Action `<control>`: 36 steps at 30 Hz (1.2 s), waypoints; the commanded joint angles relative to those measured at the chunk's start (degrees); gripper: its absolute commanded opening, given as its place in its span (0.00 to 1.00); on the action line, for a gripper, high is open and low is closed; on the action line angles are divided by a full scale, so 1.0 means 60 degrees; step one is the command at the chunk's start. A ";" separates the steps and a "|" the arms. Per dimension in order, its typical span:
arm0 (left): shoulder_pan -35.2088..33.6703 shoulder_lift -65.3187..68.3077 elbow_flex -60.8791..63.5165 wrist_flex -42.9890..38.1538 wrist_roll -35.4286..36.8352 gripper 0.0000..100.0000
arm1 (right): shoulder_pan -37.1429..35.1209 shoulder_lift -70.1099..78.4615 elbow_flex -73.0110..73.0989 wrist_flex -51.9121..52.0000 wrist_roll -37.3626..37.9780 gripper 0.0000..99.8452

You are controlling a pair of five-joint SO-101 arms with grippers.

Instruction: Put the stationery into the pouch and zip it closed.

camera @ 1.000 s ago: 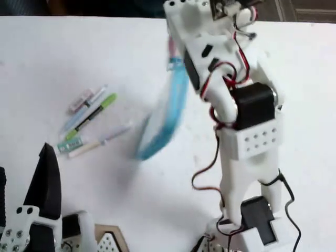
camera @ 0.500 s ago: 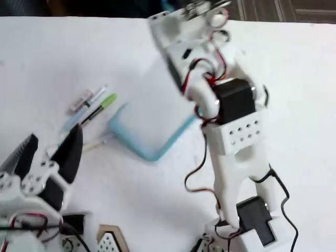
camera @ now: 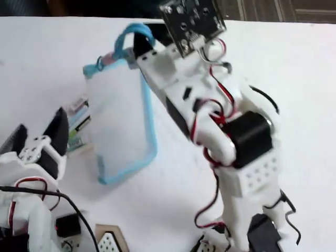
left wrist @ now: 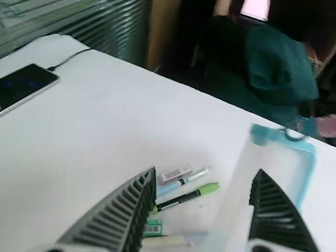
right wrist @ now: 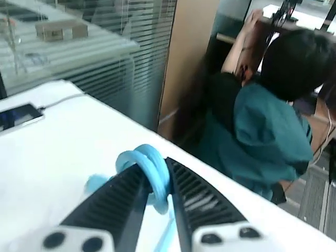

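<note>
1. At the far left, the left gripper hovered low over the white table. Its two black fingers were spread wide and held nothing.
2. Just beyond it, the stationery lay in a small cluster on the table. The left wrist view showed a green highlighter, a pinkish block and some pale pens side by side. In the high view, the pouch's edge hid part of the cluster.
3. Next came the pouch, translucent with blue trim. It hung tilted above the table just beside the stationery, with its loop uppermost. Whether its lower corner touched the table could not be told, nor whether the zip was open.
4. To the right, the right gripper sat at the pouch's top end. Its ribbed jaws were pinched nearly together on the blue loop, as the right wrist view showed plainly, and the pouch dangled below them.
</note>
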 commanded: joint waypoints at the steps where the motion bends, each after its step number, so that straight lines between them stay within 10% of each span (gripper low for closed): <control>1: -0.0227 0.0344 -0.0044 0.0337 -0.0059 0.29 | -0.0051 -0.0549 -0.0029 0.0696 -0.0073 0.02; 22: 0.0608 0.6059 -0.6520 0.1553 0.1040 0.30 | -0.2059 -0.1560 0.0645 0.3099 -0.0088 0.02; 36: -0.0286 0.6864 -0.7092 0.1670 0.0967 0.30 | -0.1868 -0.2777 0.3297 -0.1502 -0.0088 0.02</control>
